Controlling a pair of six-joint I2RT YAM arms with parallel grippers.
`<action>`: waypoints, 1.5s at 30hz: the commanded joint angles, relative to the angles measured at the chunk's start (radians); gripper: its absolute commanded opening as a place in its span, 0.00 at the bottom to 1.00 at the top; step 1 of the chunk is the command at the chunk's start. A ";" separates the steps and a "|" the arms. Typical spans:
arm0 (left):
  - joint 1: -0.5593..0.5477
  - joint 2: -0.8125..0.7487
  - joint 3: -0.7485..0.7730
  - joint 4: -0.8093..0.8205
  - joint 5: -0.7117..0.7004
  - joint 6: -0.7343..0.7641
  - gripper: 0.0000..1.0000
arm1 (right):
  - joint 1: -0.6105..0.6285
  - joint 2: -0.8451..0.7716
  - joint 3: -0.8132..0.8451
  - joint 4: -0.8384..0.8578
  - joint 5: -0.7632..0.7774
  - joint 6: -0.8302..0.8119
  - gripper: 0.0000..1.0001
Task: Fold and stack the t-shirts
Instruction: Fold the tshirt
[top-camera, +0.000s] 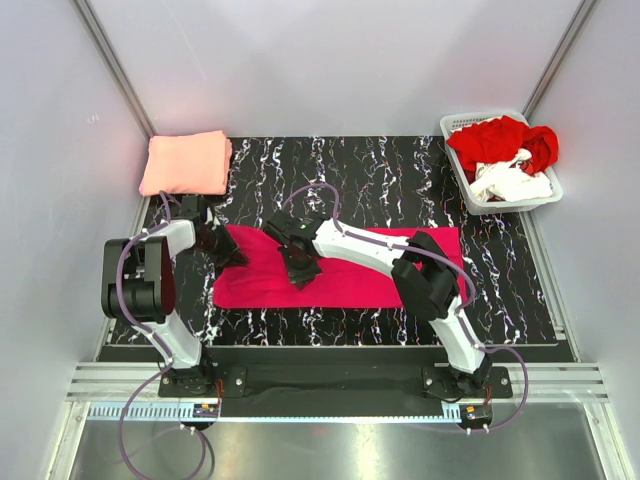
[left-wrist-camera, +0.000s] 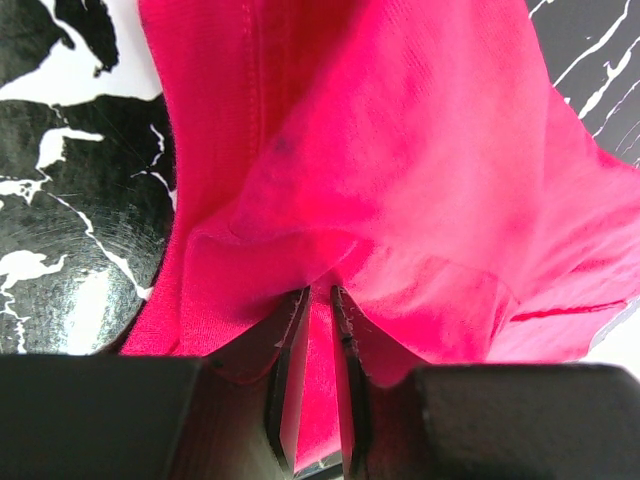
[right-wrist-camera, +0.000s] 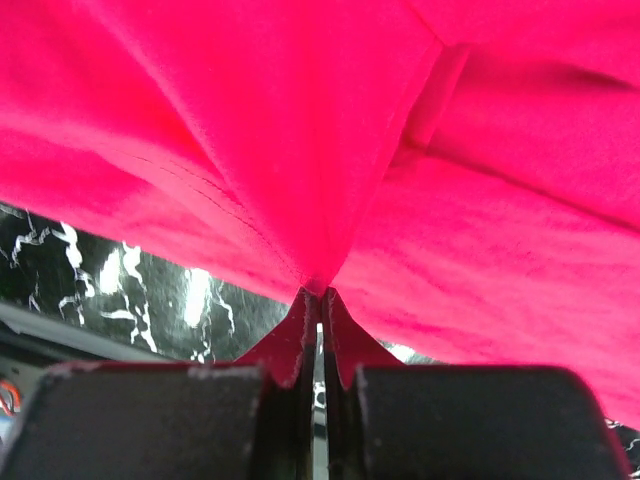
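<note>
A vivid magenta-pink t-shirt (top-camera: 345, 285) lies spread as a long band across the middle of the black marbled mat (top-camera: 400, 180). My left gripper (top-camera: 226, 246) is at the shirt's left end, shut on a fold of its cloth (left-wrist-camera: 400, 150); the pink fabric runs down between the fingers (left-wrist-camera: 320, 292). My right gripper (top-camera: 300, 266) is over the shirt left of its middle, shut on a pinch of the same cloth (right-wrist-camera: 300, 120) at the tips (right-wrist-camera: 320, 293). A pale salmon-pink t-shirt (top-camera: 185, 163) lies folded at the back left.
A white slatted basket (top-camera: 455, 128) at the back right holds a red t-shirt (top-camera: 500, 140) and a white one (top-camera: 512, 182). The right arm (top-camera: 380, 250) reaches left across the magenta shirt. White walls close in the sides.
</note>
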 joint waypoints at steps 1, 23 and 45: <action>0.011 0.032 0.012 0.009 -0.121 0.031 0.22 | 0.012 -0.086 -0.024 0.000 -0.064 0.011 0.00; -0.061 -0.374 0.060 -0.270 -0.377 0.051 0.45 | -0.241 -0.181 -0.029 -0.034 -0.071 -0.143 0.83; -0.351 -0.031 -0.046 0.012 -0.277 -0.116 0.35 | -0.377 -0.241 -0.460 0.210 -0.320 -0.083 0.77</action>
